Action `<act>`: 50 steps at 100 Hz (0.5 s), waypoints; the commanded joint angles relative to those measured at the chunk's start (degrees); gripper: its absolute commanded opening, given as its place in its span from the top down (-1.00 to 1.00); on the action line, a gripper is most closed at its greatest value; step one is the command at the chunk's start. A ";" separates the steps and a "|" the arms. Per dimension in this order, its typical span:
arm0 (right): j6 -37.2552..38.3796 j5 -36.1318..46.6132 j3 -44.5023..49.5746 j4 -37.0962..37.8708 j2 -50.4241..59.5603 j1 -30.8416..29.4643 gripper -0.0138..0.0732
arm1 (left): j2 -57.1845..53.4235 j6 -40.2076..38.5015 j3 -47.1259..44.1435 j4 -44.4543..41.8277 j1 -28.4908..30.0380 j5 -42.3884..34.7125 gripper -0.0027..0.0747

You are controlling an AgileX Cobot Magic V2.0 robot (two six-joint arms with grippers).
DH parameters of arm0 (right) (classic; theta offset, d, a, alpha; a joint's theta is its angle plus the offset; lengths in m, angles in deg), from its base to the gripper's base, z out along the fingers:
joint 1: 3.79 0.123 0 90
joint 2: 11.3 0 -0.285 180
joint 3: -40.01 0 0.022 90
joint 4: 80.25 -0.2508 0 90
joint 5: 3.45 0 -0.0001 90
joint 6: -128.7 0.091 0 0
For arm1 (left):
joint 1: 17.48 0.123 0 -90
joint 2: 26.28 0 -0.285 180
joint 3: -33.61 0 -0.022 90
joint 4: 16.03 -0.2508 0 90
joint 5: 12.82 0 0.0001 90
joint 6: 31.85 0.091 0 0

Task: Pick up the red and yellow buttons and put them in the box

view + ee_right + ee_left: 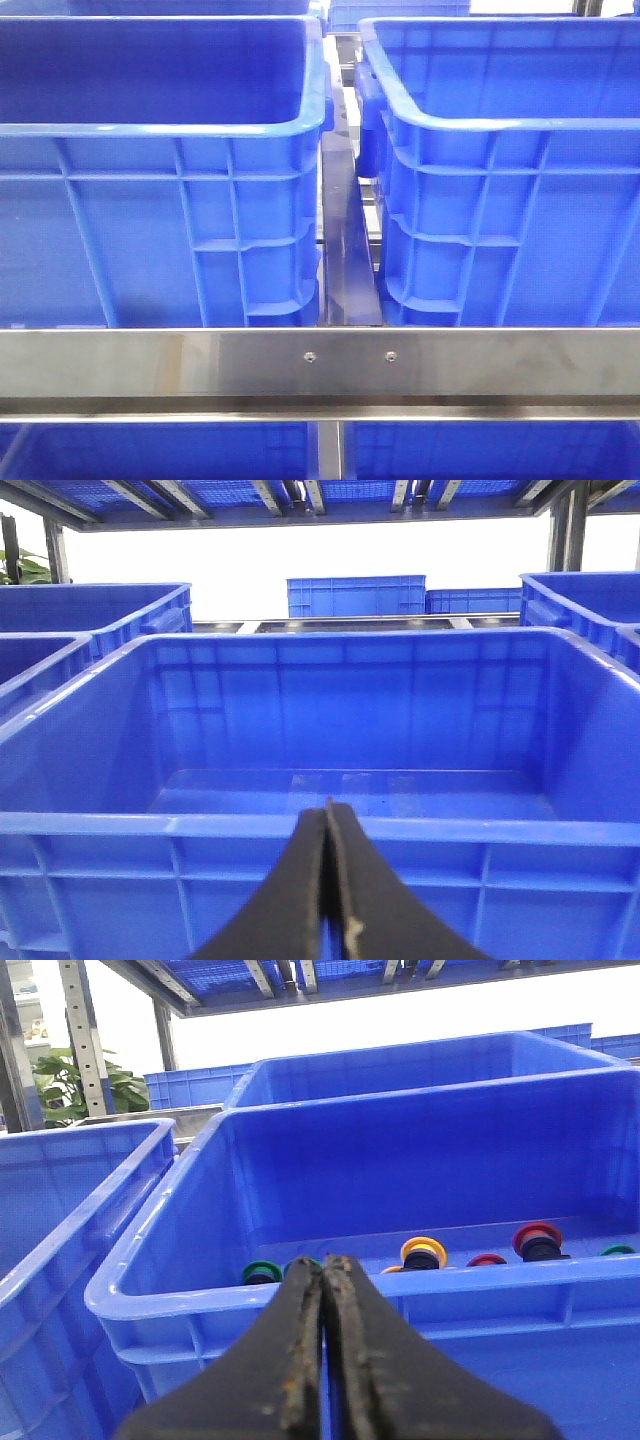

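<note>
Left gripper (323, 1265) pinched closed, empty, hovering outside a blue crate (160, 1290); right gripper (327, 810) likewise closed before an empty box (300, 825). Inside the left-wrist crate: red button (536, 1237), yellow button (423, 1251), green ones (260, 1270) alongside. Risks: clipping the thick rim on entry; grabbing green, colours crowded and partly hidden, possibly more unseen.

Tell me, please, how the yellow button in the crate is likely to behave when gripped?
The yellow button has a round, glossy-looking cap, so it may slip or roll. It looks small and probably light. With neighbours like the red button close by, the left end effector, now shut, might nudge them.
</note>
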 commanded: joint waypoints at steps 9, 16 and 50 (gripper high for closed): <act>-0.07 4.94 -1.09 0.09 1.49 -0.03 0.84 | -1.98 -0.40 -2.84 0.49 -0.20 -5.10 0.98; -0.07 4.94 -1.09 0.09 1.49 -0.03 0.84 | -1.98 -0.40 -2.84 0.49 -0.20 -5.10 0.98; -0.07 4.94 -1.09 0.09 1.49 -0.03 0.84 | -1.37 -0.40 2.28 1.98 -0.20 0.64 0.98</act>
